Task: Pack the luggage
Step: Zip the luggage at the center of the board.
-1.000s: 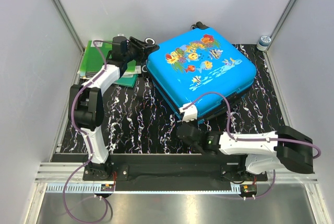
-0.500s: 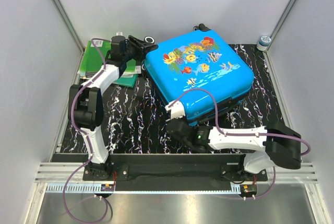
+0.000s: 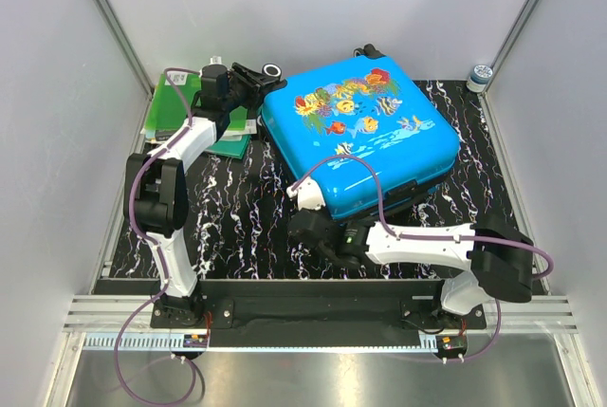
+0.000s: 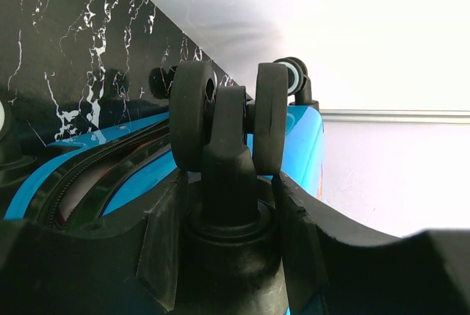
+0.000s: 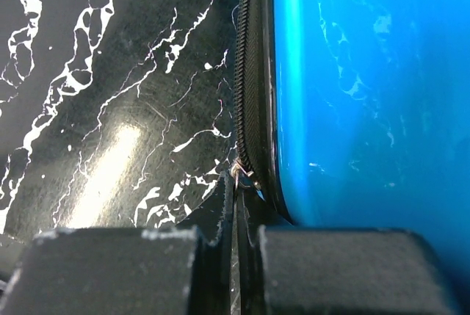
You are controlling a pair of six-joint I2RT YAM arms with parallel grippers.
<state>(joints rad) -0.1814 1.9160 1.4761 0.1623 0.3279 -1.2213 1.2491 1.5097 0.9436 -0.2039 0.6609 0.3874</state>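
Both of my hands are on the luggage (image 3: 365, 137), which lies flat, fish print up, across the far half of the worktop (image 3: 237, 217), with one corner turned toward the near edge. My left hand (image 3: 258, 80) is clenched around the stem of a wheel (image 4: 228, 117) at the case's far-left corner, just beside the green folders (image 3: 171, 108). That wrist view shows the twin wheel, another behind it and a strip of blue shell.

My right hand (image 5: 236, 205) is pinched fully shut at the case's near-left corner, low against the zip (image 5: 250, 73). The metal slider (image 5: 242, 172) sits right at my fingertips. Any pull tab is hidden between them, so I cannot tell whether I hold it. From above, this hand's fingertips are covered by its own white camera housing.

A second ago it was further right along the near side. It has travelled left along the zip, and the case has swung slightly left. My left hand has barely moved.
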